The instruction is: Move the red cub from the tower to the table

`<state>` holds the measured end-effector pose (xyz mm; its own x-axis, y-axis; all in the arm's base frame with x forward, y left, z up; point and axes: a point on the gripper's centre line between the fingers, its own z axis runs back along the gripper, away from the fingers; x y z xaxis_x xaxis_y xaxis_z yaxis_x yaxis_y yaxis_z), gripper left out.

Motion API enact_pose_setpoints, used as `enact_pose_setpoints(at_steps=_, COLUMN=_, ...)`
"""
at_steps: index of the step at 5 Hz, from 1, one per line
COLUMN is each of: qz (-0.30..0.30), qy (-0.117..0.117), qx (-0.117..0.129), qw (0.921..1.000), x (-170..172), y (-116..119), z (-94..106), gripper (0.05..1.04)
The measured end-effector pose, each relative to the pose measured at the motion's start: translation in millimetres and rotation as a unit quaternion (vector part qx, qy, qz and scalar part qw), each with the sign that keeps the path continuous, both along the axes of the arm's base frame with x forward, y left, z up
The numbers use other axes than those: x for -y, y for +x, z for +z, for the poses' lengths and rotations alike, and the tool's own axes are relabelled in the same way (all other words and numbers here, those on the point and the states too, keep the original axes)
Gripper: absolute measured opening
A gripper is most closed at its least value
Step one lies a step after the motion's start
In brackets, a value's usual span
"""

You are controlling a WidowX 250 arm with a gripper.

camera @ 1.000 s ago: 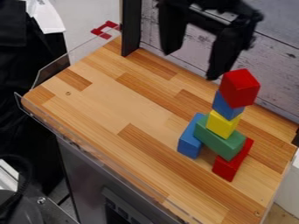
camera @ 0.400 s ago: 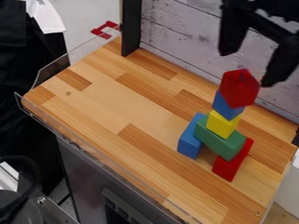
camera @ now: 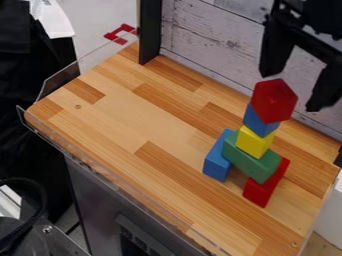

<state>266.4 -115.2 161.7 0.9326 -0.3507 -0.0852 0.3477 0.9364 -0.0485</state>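
Locate the red cube point(camera: 274, 101) at the top of the tower point(camera: 244, 151), resting on the small blue block point(camera: 258, 123). Note the order beneath: yellow block point(camera: 254, 144), then green block point(camera: 256, 163), laid across the long blue block point(camera: 216, 163) and the red base block point(camera: 263, 189), both on the surface point(camera: 127, 117). Judge the paired base as support for the narrow column. Treat the cube as loosely seated, apparently wider than the block below.

Find no readable brand, label or lettering on the blocks.

Observe the hand point(camera: 291, 92) with fingers spread wide, holding nothing, near the cube; presumably open to clear both sides. Cannot tell the exact gap in depth from this angle. Regard the step as alignment before grasping, with the task at an early stage. Centre over the cube, lower, close gently on opposite faces, then lift straight up. Avoid sideways contact: likely to topple the column.
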Motion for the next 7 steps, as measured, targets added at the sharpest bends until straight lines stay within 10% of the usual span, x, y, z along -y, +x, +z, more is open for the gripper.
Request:
enact_pose_setpoints(at_steps=4, qz=0.032, qy=-0.010, qx=0.005, qw=0.9994, x=-22.8, y=7.6, z=3.8, gripper=1.001)
enact_pose_setpoints(at_steps=7, qz=0.029, qy=-0.013, qx=-0.041, qw=0.9986, x=-18.0, y=5.2, z=-23.4, gripper=0.964)
